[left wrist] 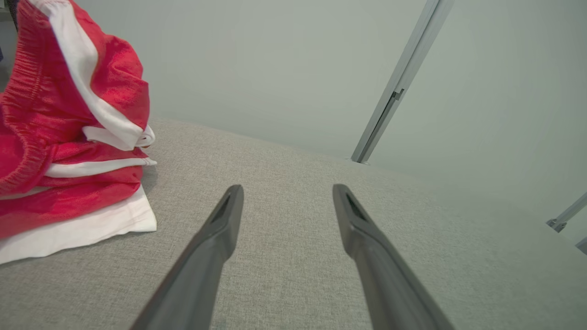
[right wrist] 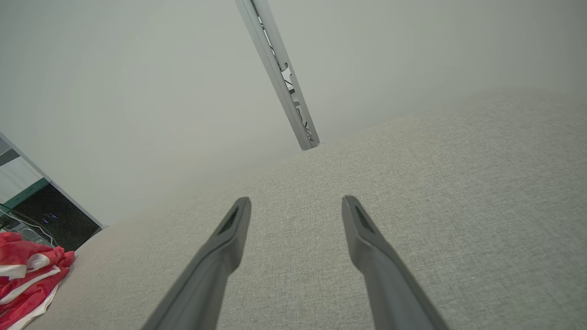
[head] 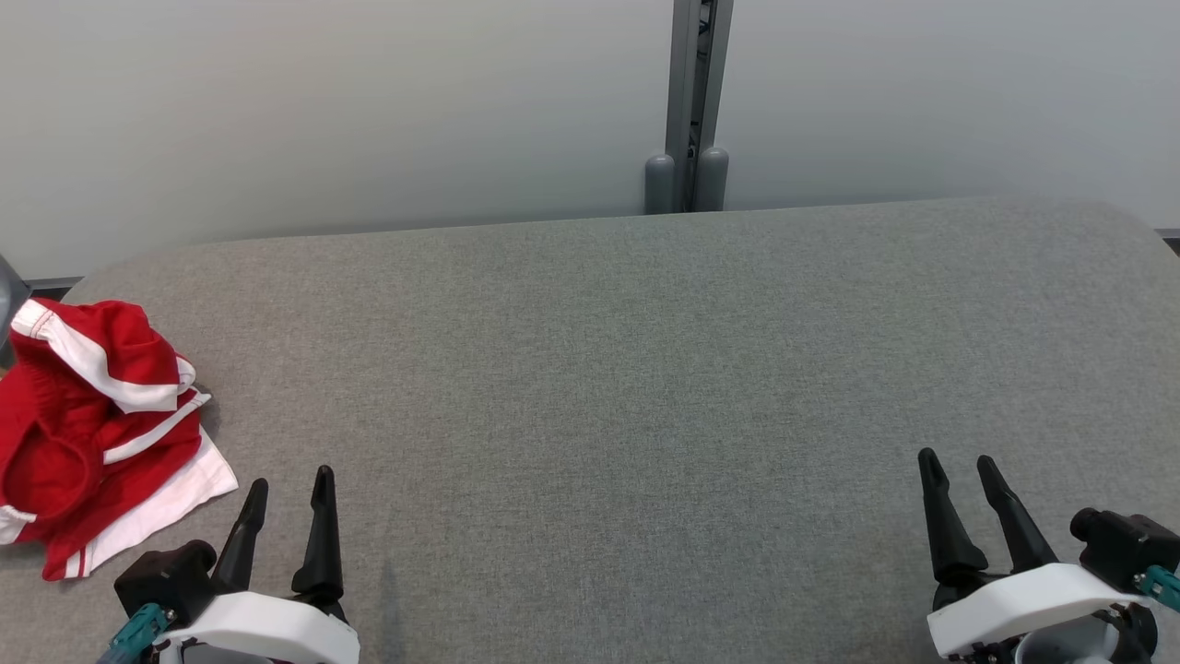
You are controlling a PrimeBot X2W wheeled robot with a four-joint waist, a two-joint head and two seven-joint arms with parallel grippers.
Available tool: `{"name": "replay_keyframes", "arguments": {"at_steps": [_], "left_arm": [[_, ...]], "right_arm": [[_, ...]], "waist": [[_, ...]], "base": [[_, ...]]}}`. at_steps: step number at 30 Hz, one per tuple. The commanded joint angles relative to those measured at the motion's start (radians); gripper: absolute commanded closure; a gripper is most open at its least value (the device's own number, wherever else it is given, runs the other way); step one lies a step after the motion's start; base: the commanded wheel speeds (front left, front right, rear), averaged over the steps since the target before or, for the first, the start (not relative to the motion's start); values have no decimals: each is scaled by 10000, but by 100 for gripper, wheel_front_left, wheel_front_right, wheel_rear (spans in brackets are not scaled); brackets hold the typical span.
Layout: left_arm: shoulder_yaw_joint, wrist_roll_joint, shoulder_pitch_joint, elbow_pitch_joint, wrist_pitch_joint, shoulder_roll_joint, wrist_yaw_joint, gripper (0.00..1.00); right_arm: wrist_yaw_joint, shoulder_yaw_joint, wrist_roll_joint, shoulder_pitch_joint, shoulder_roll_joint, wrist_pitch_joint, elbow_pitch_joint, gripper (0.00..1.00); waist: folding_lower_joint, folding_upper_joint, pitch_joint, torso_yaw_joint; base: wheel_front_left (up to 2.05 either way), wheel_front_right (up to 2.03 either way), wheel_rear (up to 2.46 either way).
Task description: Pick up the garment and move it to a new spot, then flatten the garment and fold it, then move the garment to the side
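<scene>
Two tools sit over the grey tabletop (head: pixel 645 369), each with two long dark fingers. The left tool (head: pixel 290 480) and the right tool (head: pixel 956 458) both stand wide and hold nothing. One garment (head: pixel 92 415), red with white bands, lies in a crumpled heap just left of the left tool and slightly ahead of it, near its fingers but apart from them, and well apart from the right tool. One grey post (head: pixel 698 101) rises by the wall ahead, between the two tools
</scene>
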Motion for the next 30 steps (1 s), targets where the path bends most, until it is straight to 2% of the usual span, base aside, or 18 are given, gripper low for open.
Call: {"name": "replay_keyframes", "arguments": {"at_steps": [1,30], "left_arm": [[4,248,10,-75,-90,92,30,0],[-122,2786,136,89,-706,121,182,0]], "right_arm": [[15,23,-225,-145,-79,-110,-53,0],[20,238,-2584,-62,-85,-737,72,0]], "waist": [[0,0,-1,3],[0,0,13,-2]], "base": [[0,0,0],[0,0,0]]}}
